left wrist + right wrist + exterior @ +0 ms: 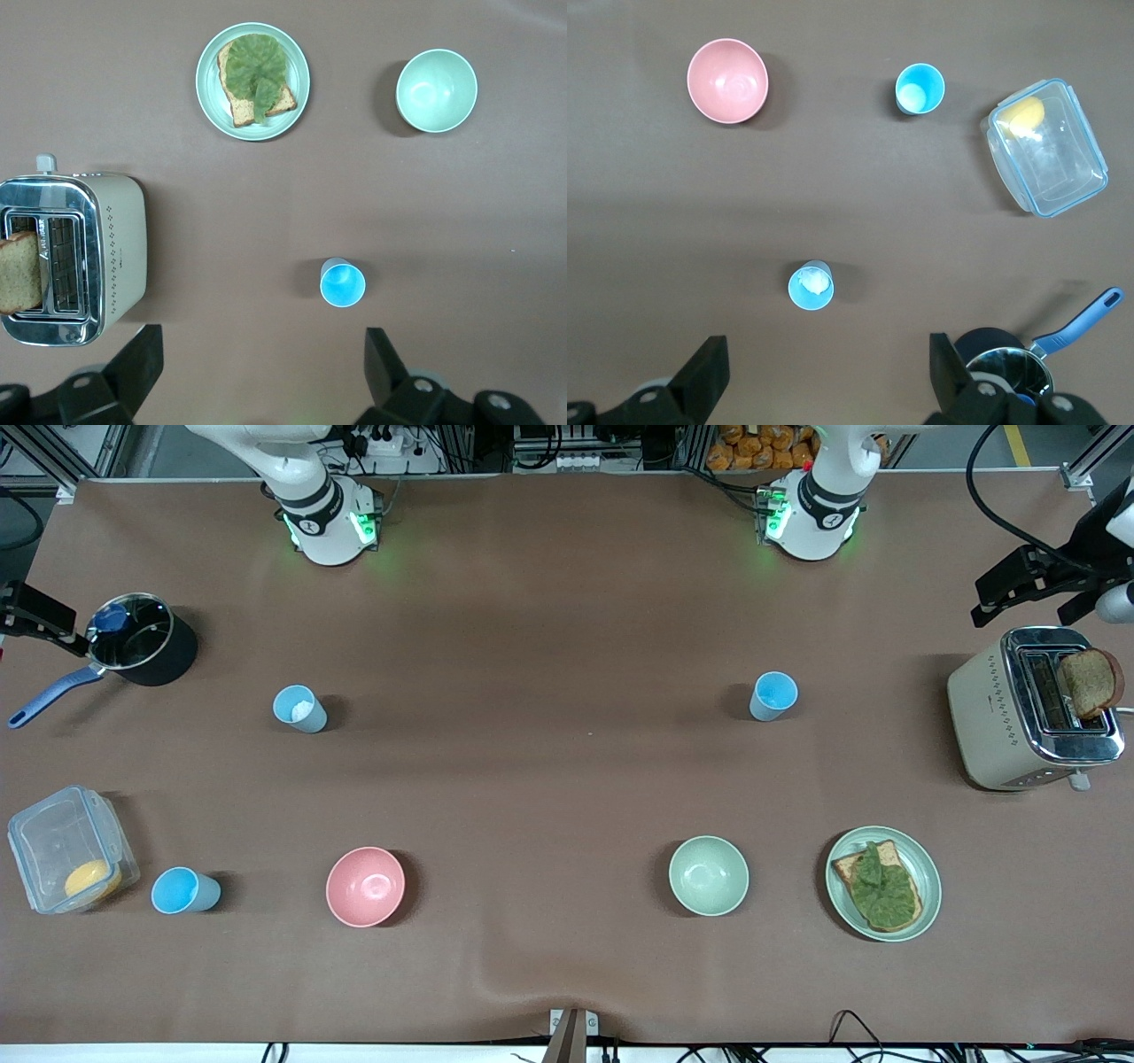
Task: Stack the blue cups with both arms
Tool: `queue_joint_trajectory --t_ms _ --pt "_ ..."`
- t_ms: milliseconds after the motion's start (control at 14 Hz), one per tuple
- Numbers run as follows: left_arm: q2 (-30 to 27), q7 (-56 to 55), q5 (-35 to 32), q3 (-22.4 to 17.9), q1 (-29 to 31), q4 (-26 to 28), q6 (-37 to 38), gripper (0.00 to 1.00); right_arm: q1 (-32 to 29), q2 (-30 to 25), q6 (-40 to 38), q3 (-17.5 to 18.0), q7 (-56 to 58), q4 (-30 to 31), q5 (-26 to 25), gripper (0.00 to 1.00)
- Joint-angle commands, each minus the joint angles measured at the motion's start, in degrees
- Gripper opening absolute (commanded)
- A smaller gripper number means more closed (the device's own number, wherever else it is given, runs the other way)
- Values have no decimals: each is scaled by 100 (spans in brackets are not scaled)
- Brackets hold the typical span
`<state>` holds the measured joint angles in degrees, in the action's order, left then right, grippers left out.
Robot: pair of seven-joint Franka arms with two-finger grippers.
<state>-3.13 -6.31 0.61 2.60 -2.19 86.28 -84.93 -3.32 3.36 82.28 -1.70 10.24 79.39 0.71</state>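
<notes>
Taken from the right arm's end of the table across to the left arm's, the front view starts with a clear lidded container (71, 849) holding something yellow, and a black saucepan (142, 640) with a blue handle farther from the front camera.

Just beside the container stands the first blue cup (184, 891), upright. A second blue cup (299, 708), with a white bit inside, stands farther from the camera, and the pink bowl (365, 886) sits beside the first cup.

The right gripper (826, 372) hangs high over this end, jaws wide apart and holding nothing. In its wrist view the cup with the white bit (811, 285) lies just ahead of the gap between the fingers (704, 376); the other cup (920, 88) and the pink bowl (727, 80) lie well ahead of them, and the saucepan (1005, 363) sits beside one finger.

Next come the pale green bowl (708, 875), the third blue cup (773, 695), a plate (921, 868) of bread with a green leaf on it, and a toaster (1032, 708) with a slice sticking up.

The left gripper (264, 367) hangs high too, jaws apart and empty. The third cup (342, 283) lies just ahead of the jaws, nearer one finger (385, 367); the toaster (71, 257) is off to one side of them.
</notes>
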Motion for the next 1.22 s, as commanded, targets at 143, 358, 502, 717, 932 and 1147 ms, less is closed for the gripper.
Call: queue_joint_trajectory --t_ms 143,358,502,717,932,1147 --pt "-73 -90 -96 30 51 -50 117 100 -81 -63 -63 12 48 33 26 100" --pt "-82 -99 -79 30 60 -59 117 100 -116 -107 -72 3 83 6 -62 100" --pt "-82 -99 -79 30 69 -59 117 100 -248 -72 -159 12 127 6 -54 100" --pt "-82 -90 -70 39 60 -59 117 100 -240 -63 -239 21 153 15 -27 100" --pt "-91 -99 -70 39 60 -59 117 100 -240 -63 -308 21 171 50 -10 100" --pt "-91 -107 -70 39 60 -59 117 100 -231 -54 -326 21 171 42 26 100"
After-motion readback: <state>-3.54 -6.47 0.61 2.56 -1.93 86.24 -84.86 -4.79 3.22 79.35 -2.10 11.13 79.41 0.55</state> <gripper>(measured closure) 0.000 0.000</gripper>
